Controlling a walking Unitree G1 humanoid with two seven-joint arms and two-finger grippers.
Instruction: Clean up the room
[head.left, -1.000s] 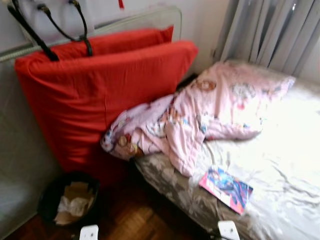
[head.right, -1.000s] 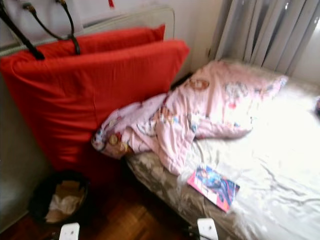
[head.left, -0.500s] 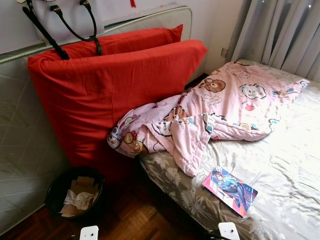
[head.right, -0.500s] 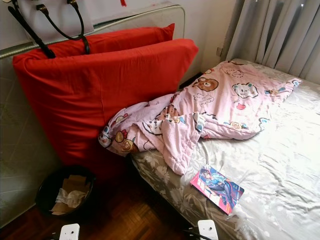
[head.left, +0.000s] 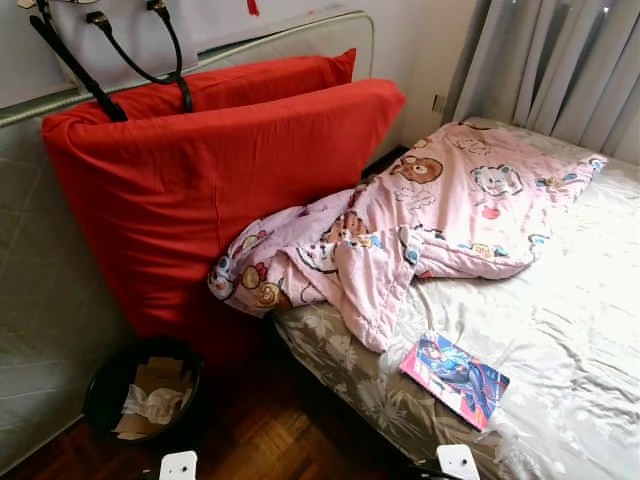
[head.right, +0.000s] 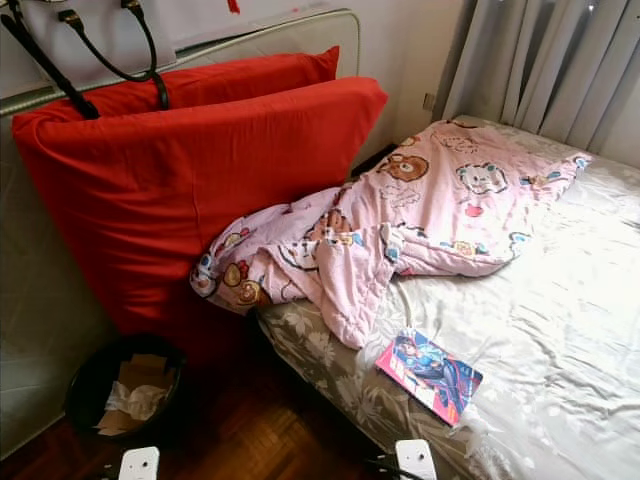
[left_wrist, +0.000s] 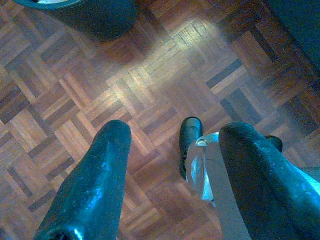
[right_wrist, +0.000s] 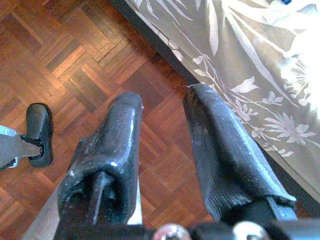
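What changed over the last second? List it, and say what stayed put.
The head camera and both grippers shifted slightly and the blur cleared; the whole picture slid, so no object moved. Nothing was grasped or released. The pink blanket is still draped off the bed against the red cushion, the book lies near the bed's edge, and the bin stands on the floor. Both grippers hang open over the parquet.

Cushions (head.left: 220, 190): plain bright red; blanket (head.left: 420, 215): pale pink, printed with brown bears and other cartoon animals. Bed sheet (head.left: 560, 330): silvery grey-beige with a pale leaf-and-flower pattern; book (head.left: 455, 378): pink-edged cover with a blue and red figure. Bin (head.left: 140, 390): black, holding white and tan paper; floor (left_wrist: 150, 90): reddish-brown parquet in a basket-weave pattern; curtains (head.left: 550, 60): grey.
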